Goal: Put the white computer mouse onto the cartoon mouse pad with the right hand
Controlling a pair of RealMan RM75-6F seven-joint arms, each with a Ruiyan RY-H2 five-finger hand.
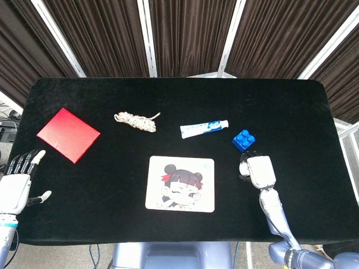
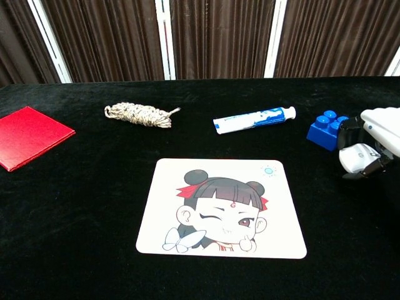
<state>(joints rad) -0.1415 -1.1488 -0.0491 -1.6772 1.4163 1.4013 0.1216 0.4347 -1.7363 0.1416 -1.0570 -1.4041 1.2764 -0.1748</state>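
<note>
The white computer mouse point(image 2: 356, 157) is held by my right hand point(image 2: 375, 142) at the right of the table, lifted a little off the black cloth. In the head view the right hand point(image 1: 257, 170) covers the mouse almost fully. The cartoon mouse pad point(image 1: 180, 184) point(image 2: 222, 208) lies flat at the front middle, to the left of that hand and apart from it. My left hand point(image 1: 18, 181) hangs at the table's front left edge with its fingers spread, holding nothing.
A blue toy brick point(image 1: 242, 140) point(image 2: 327, 130) sits just behind the right hand. A toothpaste tube point(image 1: 204, 128), a coil of rope point(image 1: 136, 120) and a red notebook point(image 1: 68, 134) lie across the back half of the table.
</note>
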